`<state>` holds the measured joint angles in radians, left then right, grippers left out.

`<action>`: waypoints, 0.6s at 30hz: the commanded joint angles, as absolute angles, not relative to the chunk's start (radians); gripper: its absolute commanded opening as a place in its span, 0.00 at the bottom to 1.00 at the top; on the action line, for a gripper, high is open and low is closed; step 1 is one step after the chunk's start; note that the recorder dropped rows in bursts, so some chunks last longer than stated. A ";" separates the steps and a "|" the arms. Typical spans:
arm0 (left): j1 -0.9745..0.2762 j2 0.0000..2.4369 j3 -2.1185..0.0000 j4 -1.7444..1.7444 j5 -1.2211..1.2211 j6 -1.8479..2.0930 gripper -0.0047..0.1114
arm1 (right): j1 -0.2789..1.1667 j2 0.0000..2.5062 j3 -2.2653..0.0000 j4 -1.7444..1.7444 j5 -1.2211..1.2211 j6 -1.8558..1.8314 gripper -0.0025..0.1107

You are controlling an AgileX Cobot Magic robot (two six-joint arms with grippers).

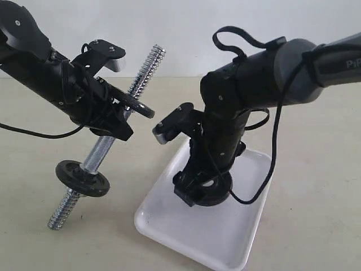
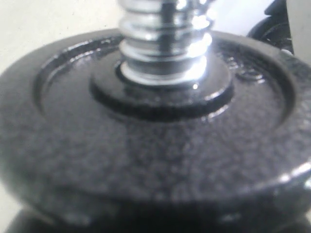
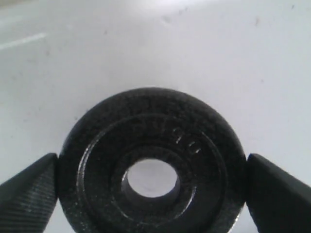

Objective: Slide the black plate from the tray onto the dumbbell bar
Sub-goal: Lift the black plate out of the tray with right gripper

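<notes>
My left gripper (image 1: 115,121) is shut on the smooth middle of the dumbbell bar (image 1: 96,155), which it holds tilted above the table. One black plate (image 1: 83,178) sits low on the bar. Another plate (image 1: 135,105) sits just above the gripper and fills the left wrist view (image 2: 155,145), with the threaded bar (image 2: 165,43) through its hole. My right gripper (image 1: 206,192) reaches down into the white tray (image 1: 225,243). Its fingers (image 3: 29,189) press both sides of a third black plate (image 3: 194,194) lying flat on the tray (image 3: 194,48).
The bar's upper threaded end (image 1: 149,65) points up and back, and its lower end (image 1: 59,214) hangs close to the beige tabletop (image 1: 316,226). Black cables loop off the right arm (image 1: 265,73) over the tray.
</notes>
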<state>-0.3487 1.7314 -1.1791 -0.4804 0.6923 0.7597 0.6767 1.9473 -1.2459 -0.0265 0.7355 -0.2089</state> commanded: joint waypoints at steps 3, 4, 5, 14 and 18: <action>-0.350 1.669 -1.210 -0.512 0.641 0.758 0.08 | 0.650 1.918 -1.338 -0.006 0.812 -0.281 0.02; -0.350 1.669 -1.210 -0.504 0.641 0.758 0.08 | 0.634 1.918 -1.344 0.018 0.816 -0.295 0.02; -0.350 1.669 -1.210 -0.496 0.643 0.758 0.08 | 0.613 1.916 -1.349 0.046 0.823 -0.311 0.02; -0.350 1.669 -1.210 -0.496 0.650 0.758 0.08 | 0.410 1.887 -1.388 0.351 0.901 -0.530 0.02; -0.350 1.669 -1.210 -0.496 0.647 0.758 0.08 | 0.367 1.855 -1.388 0.420 0.913 -0.603 0.02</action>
